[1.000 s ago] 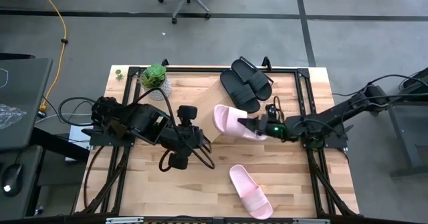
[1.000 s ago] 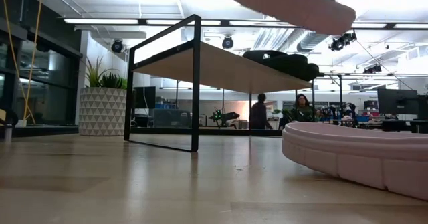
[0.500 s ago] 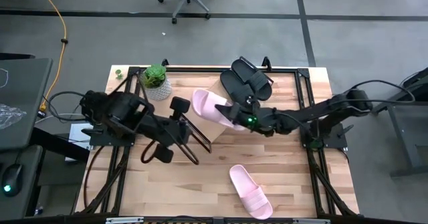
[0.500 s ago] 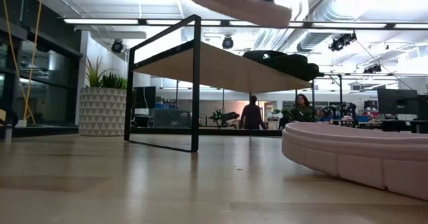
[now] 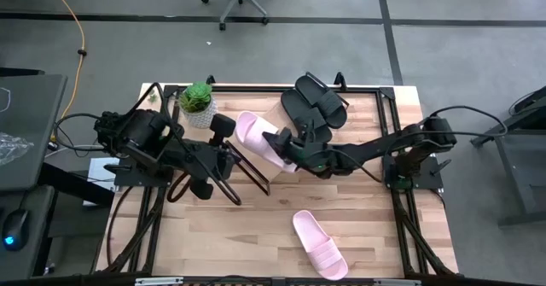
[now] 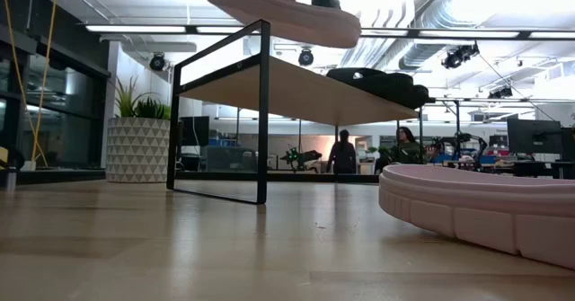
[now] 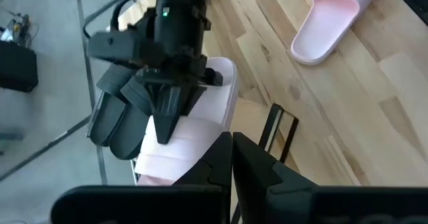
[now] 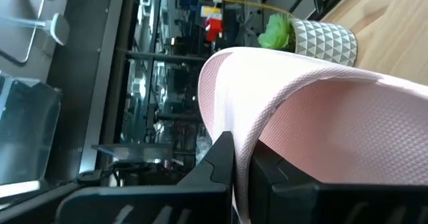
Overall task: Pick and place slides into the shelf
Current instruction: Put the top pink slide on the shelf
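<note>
My right gripper point(image 5: 290, 146) is shut on a pale pink slide point(image 5: 263, 139), held in the air over the left part of the slanted wooden shelf point(image 6: 296, 90). In the low view this slide point(image 6: 283, 9) hangs above the shelf's near post. Two black slides point(image 5: 314, 107) rest sole-down on the shelf's board toward its far right. The other pink slide point(image 5: 318, 245) lies sole-down on the table near the front edge. My left gripper point(image 7: 232, 147) is shut and empty, raised at the table's left and pointing at the held slide. My right gripper pinches the pink slide's wide strap point(image 8: 251, 140) at its edge between the two fingers. The fingers point(image 7: 164, 120) come about level from the table's right. The slide is lifted clear of shelf and table, tilted, its sole point(image 6: 296, 22) facing down.
A small plant in a white patterned pot point(image 5: 199, 102) stands at the table's far left, close to the held slide. The shelf's thin black frame point(image 6: 262, 112) rises from the table. Bare wood lies in the middle and front left of the table point(image 5: 213, 235).
My right gripper has carried the pink slide toward the table's left, from over the shelf's middle to over its left end, still in the air. My left arm has drawn back toward the left edge, risen and rolled its wrist, staying shut.
</note>
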{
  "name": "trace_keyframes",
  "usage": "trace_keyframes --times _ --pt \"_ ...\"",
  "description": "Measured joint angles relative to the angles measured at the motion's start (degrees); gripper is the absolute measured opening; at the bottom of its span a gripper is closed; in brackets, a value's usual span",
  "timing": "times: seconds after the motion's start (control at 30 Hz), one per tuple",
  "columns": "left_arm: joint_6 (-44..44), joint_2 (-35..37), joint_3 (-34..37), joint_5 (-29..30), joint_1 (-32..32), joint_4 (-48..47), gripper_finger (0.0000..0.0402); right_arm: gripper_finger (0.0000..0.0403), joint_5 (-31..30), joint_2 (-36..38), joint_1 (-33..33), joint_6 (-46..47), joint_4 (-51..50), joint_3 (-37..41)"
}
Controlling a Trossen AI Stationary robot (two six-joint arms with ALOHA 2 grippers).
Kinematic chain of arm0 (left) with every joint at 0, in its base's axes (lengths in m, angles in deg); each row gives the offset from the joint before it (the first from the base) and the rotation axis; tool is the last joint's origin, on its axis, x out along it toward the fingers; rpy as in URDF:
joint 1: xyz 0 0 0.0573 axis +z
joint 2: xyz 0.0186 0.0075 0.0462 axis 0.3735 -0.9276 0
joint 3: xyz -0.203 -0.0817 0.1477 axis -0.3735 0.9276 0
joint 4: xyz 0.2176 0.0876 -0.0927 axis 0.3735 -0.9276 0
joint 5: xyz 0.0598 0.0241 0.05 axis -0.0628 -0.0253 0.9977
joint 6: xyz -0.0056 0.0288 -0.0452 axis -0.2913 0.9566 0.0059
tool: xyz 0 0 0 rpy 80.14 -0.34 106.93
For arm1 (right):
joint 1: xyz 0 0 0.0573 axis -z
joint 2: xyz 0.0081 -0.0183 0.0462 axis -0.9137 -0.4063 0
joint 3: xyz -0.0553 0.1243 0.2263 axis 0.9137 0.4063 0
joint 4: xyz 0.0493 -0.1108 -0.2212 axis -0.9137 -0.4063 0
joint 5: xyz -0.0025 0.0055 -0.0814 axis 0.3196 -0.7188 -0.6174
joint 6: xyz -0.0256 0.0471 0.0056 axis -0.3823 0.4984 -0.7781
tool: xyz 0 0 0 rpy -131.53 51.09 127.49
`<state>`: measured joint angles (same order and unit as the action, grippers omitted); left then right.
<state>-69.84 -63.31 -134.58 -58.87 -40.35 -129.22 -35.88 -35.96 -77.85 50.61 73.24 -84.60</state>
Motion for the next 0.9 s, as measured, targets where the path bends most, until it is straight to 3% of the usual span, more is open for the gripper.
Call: trace_keyframes --times 0.3,0.9 --pt "2.4 0.7 0.0 -0.6 0.0 0.0 0.0003 0.0000 -1.3 -4.7 -0.1 3.9 -8.4 -8.6" --pt "4.8 0.7 0.0 -1.1 0.0 0.0 0.0003 0.0000 -4.9 -7.1 -0.2 17.7 -18.2 -9.5"
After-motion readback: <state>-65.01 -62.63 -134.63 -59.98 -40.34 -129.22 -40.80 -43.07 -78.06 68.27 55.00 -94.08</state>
